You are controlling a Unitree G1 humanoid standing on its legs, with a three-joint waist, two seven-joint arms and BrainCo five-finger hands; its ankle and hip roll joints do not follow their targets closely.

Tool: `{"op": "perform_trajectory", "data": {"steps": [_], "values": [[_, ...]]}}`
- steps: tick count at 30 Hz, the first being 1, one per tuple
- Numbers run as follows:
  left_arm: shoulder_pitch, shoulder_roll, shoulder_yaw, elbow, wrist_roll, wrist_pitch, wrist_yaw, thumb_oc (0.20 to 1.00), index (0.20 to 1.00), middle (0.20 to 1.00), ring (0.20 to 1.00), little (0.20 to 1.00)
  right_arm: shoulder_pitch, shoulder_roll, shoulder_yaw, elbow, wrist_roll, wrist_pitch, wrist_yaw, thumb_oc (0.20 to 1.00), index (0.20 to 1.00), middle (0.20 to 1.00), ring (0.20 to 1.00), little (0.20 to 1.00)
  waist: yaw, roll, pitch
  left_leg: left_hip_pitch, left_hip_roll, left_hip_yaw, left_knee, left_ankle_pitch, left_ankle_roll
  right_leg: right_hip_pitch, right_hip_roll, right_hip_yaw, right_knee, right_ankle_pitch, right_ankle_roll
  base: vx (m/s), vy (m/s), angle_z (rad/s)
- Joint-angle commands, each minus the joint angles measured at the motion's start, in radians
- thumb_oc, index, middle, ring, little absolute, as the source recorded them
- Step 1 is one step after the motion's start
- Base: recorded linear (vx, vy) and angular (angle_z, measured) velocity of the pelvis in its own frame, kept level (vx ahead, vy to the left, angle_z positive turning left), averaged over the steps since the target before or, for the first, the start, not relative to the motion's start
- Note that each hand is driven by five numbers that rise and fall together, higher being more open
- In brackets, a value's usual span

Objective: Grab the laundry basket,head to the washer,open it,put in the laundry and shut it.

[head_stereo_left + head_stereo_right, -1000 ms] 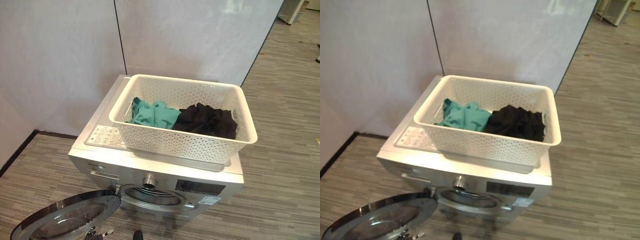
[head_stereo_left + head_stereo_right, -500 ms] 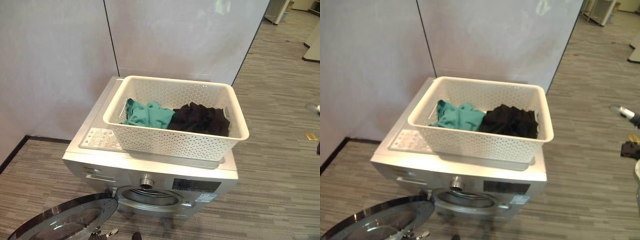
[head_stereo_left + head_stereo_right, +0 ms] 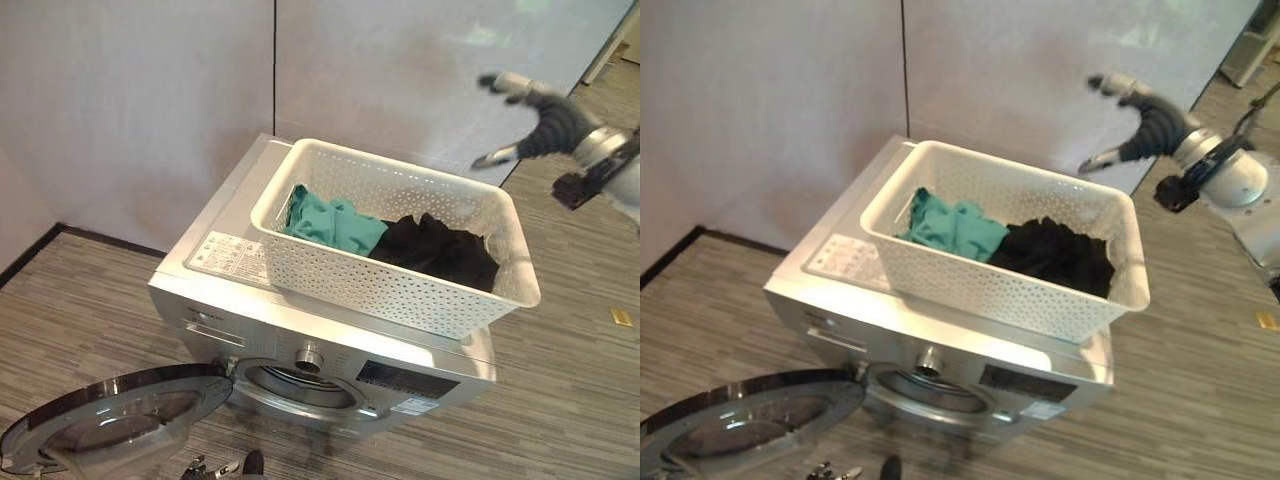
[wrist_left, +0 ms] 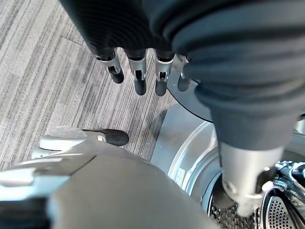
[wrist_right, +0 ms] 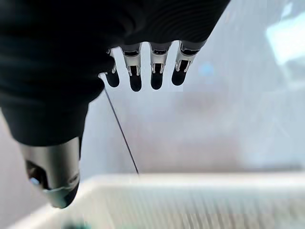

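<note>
A white perforated laundry basket (image 3: pixel 390 290) stands on top of the silver washer (image 3: pixel 225 300). Inside it a teal garment (image 3: pixel 335 222) lies on the left and a black garment (image 3: pixel 440 250) on the right. The washer's round door (image 3: pixel 110 415) hangs open at the lower left, baring the drum opening (image 3: pixel 300 385). My right hand (image 3: pixel 545 120) hovers in the air above the basket's far right corner, open with fingers spread, touching nothing; its wrist view has the fingers (image 5: pixel 143 69) over the basket's rim (image 5: pixel 200 183). My left hand (image 4: pixel 138 71) hangs open over the floor beside the door.
White wall panels (image 3: pixel 150 100) stand close behind the washer, with a dark skirting (image 3: pixel 30 250) at the left. Wood-grain floor (image 3: pixel 570 400) spreads to the right and front. A small yellow scrap (image 3: pixel 622 317) lies on the floor at the right.
The camera has shifted, so the washer sits differently in view. My right hand has risen from the right edge up to above the basket's far right corner.
</note>
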Motion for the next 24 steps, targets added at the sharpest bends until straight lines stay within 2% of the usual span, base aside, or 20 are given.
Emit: {"op": "perform_trajectory", "data": {"steps": [1, 5, 8, 11, 16, 24], "values": [[-0.042, 0.020, -0.013, 0.027, -0.030, -0.028, -0.008, 1.000, 1.000, 1.000, 1.000, 1.000, -0.101, -0.054, 0.023, -0.046, 0.095, -0.016, 0.041, 1.000, 1.000, 1.000, 1.000, 1.000, 0.030, -0.028, -0.008, 0.021, 0.054, -0.037, 0.006, -0.082, -0.036, -0.080, -0.083, -0.082, 0.002, 0.039, 0.088, -0.01, -0.007, 0.04], [-0.038, 0.024, 0.002, 0.027, -0.030, -0.031, -0.010, 1.000, 1.000, 1.000, 1.000, 1.000, -0.116, -0.112, 0.069, -0.125, 0.126, -0.030, 0.062, 1.000, 1.000, 1.000, 1.000, 1.000, 0.031, -0.044, -0.005, 0.008, 0.056, -0.042, 0.006, -0.079, -0.039, -0.087, -0.083, -0.091, 0.001, 0.038, 0.089, 0.00, -0.012, 0.12], [-0.034, 0.029, 0.019, 0.036, -0.011, -0.033, -0.011, 1.000, 1.000, 1.000, 1.000, 1.000, -0.133, -0.190, 0.118, -0.234, 0.134, -0.046, 0.088, 1.000, 1.000, 1.000, 1.000, 1.000, 0.030, -0.059, 0.001, -0.010, 0.057, -0.047, 0.006, -0.075, -0.043, -0.098, -0.081, -0.101, 0.000, 0.038, 0.091, -0.01, -0.005, 0.04], [-0.029, 0.032, 0.033, 0.040, -0.002, -0.035, -0.010, 1.000, 1.000, 1.000, 1.000, 1.000, -0.127, -0.220, 0.121, -0.295, 0.149, -0.060, 0.100, 1.000, 1.000, 1.000, 1.000, 1.000, 0.030, -0.064, 0.003, -0.017, 0.059, -0.047, 0.006, -0.074, -0.044, -0.105, -0.081, -0.105, 0.000, 0.039, 0.093, -0.01, -0.003, 0.03], [-0.027, 0.029, 0.035, 0.037, 0.002, -0.037, -0.012, 1.000, 1.000, 1.000, 1.000, 1.000, -0.122, -0.219, 0.141, -0.321, 0.142, -0.061, 0.111, 1.000, 1.000, 1.000, 1.000, 1.000, 0.035, -0.066, 0.004, -0.020, 0.058, -0.045, 0.006, -0.074, -0.044, -0.106, -0.083, -0.108, 0.000, 0.040, 0.093, 0.00, 0.001, 0.01], [-0.044, 0.021, 0.002, -0.010, -0.045, -0.048, -0.013, 1.000, 1.000, 1.000, 1.000, 1.000, -0.146, -0.138, 0.219, -0.237, 0.106, -0.034, 0.116, 1.000, 1.000, 1.000, 1.000, 1.000, 0.051, -0.058, 0.020, -0.045, 0.053, -0.071, 0.006, -0.065, -0.046, -0.114, -0.088, -0.135, 0.000, 0.040, 0.091, -0.01, 0.002, 0.09]]}}
